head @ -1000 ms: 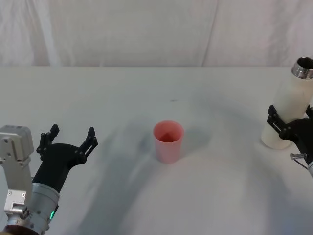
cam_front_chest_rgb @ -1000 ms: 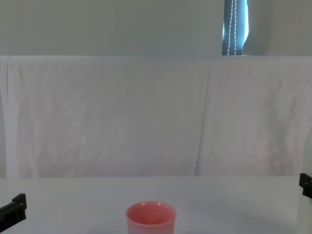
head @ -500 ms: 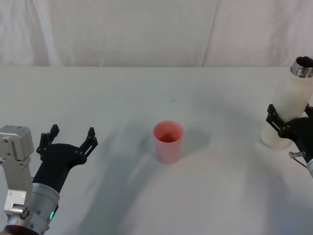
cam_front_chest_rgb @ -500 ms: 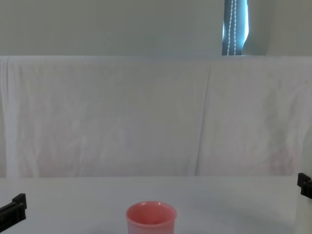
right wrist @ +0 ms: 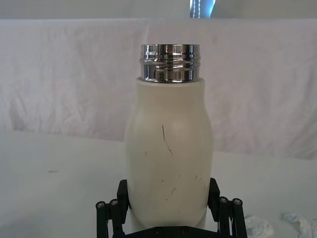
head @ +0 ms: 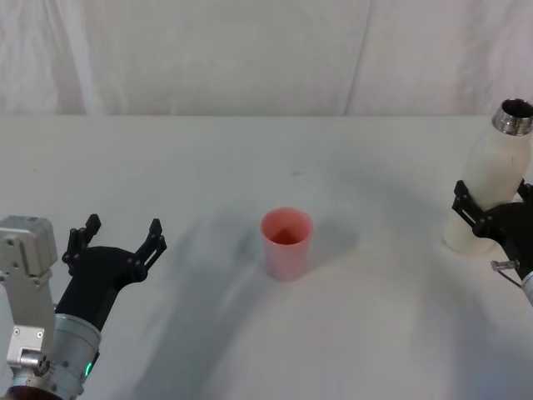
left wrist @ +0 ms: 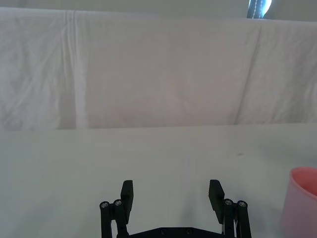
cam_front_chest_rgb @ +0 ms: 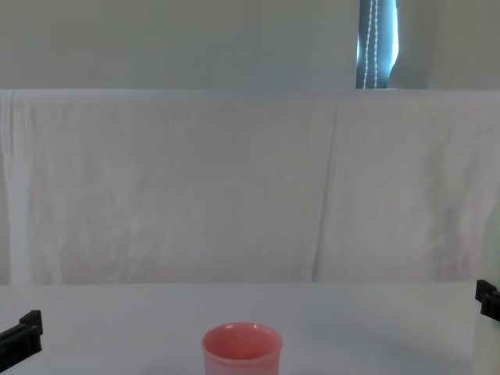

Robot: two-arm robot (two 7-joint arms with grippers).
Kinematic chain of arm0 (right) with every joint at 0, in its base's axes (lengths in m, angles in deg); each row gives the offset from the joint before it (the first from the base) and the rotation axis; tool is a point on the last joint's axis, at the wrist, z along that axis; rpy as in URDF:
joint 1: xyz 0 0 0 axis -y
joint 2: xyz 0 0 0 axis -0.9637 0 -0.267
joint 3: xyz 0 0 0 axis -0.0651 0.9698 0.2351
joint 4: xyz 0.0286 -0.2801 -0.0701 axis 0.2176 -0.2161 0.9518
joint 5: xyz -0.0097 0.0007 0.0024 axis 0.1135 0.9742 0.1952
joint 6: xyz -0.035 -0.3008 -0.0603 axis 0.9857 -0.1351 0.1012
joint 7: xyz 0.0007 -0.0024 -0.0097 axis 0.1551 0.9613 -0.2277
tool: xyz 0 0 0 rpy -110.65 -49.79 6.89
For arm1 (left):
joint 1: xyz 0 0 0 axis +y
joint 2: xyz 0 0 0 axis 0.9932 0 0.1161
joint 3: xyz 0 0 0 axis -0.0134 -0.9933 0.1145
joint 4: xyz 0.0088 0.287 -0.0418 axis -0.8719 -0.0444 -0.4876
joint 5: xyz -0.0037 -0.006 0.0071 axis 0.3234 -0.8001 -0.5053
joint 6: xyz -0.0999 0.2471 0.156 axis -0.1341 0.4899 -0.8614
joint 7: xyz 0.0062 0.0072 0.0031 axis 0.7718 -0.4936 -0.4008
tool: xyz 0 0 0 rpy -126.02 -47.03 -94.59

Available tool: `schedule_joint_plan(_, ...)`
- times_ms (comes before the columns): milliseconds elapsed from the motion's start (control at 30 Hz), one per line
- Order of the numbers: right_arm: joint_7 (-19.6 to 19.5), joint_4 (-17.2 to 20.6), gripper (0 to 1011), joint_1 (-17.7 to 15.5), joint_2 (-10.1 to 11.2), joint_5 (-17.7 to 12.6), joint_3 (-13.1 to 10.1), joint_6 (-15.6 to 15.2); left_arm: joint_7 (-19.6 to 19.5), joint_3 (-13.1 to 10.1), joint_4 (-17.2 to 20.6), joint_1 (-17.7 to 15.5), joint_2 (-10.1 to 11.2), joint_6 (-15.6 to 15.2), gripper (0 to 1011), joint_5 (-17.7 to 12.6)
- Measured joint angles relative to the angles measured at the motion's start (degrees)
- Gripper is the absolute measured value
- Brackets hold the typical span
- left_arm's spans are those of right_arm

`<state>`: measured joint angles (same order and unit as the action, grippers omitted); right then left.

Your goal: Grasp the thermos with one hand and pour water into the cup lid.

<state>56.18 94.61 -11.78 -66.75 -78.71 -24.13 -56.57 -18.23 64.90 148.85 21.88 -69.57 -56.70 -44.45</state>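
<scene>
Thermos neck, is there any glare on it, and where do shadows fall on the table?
Right wrist view: the thermos neck shows bright reflections. Head view: soft grey shadows spread over the table around the cup.

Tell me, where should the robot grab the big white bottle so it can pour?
Probably low on the thermos's wide, straight body, from the side. It stands upright, and its steel neck narrows. The right gripper already has a finger on each side there, ready for tipping toward the cup lid.
</scene>
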Motion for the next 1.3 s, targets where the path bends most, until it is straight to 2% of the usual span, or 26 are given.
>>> schedule_joint_plan(433,0.0,0.0,957,0.0,0.0,0.0,0.0,-0.2,0.0,0.0,0.0,0.0,0.0,0.0,1001,0.0)
schedule_joint_plan(567,0.0,0.0,1000,0.0,0.0,-0.1,-0.1,-0.1,0.0,0.0,0.0,0.0,0.0,0.0,1001,0.0)
schedule_joint_plan(1300,0.5,0.8,1000,-0.7,0.3,-0.4,-0.1,0.0,0.0,0.0,0.0,0.0,0.0,0.0,1001,0.0)
